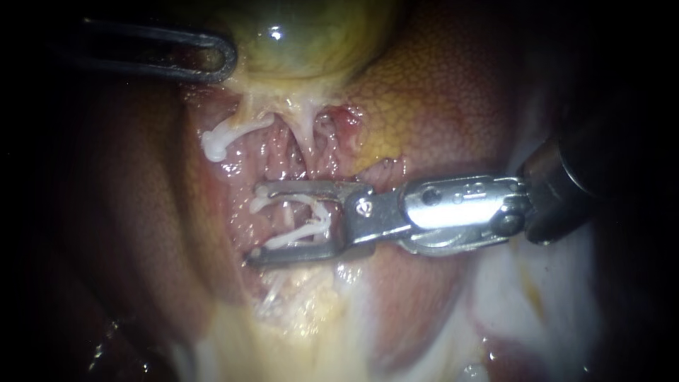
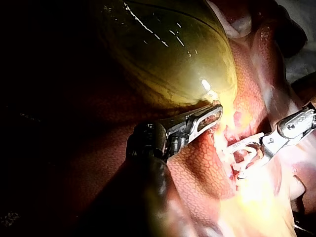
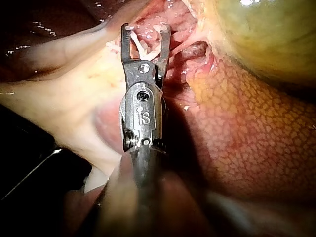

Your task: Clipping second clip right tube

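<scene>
Left wrist view, unlike right's, shows left instrument [image 2: 209,116] seemingly gripping gallbladder [image 2: 168,54].

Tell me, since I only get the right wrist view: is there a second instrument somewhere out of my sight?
Observer: Yes. In the endoscope view the left instrument lies against the gallbladder's lower edge.
Operator: Is the clip between my open jaws the only one?
Observer: No. The endoscope view shows another white clip outside the right instrument's jaws, nearer the gallbladder, ending in a pale knob.
Operator: What lies under the left instrument?
Observer: In the left wrist view its shaft passes over the mottled red liver.
</scene>
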Robot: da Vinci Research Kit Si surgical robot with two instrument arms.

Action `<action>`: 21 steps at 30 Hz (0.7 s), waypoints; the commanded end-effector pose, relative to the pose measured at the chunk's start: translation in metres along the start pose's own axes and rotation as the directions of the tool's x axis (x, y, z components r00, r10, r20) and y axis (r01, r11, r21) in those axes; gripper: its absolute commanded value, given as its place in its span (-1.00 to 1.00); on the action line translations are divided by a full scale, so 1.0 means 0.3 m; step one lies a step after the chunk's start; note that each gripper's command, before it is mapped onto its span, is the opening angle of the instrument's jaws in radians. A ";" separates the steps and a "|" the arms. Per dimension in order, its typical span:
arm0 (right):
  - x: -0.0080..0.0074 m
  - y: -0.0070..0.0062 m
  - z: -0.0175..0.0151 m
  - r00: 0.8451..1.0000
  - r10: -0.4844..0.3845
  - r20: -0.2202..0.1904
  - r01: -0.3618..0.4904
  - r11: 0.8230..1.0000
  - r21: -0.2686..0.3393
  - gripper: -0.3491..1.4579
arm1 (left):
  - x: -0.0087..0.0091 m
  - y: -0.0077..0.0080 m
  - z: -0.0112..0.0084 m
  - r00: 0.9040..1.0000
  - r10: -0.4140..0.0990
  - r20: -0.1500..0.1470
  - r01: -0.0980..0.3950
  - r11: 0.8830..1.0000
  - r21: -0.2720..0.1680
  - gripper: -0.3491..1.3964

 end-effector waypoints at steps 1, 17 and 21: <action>0.0003 -0.0003 0.000 1.000 0.000 0.000 0.000 1.000 0.001 -0.13 | 0.0000 -0.0001 -0.0001 1.000 0.000 0.000 0.000 1.000 0.000 -1.00; 0.0112 -0.0071 -0.023 0.991 0.135 -0.001 -0.135 0.990 0.044 -0.12 | 0.0001 0.0001 -0.0010 1.000 0.000 -0.001 0.000 1.000 0.001 -1.00; 0.0090 -0.0051 -0.029 0.982 0.186 -0.002 -0.186 0.982 0.042 -0.12 | 0.0002 0.0001 -0.0011 1.000 0.000 -0.001 0.000 1.000 0.001 -1.00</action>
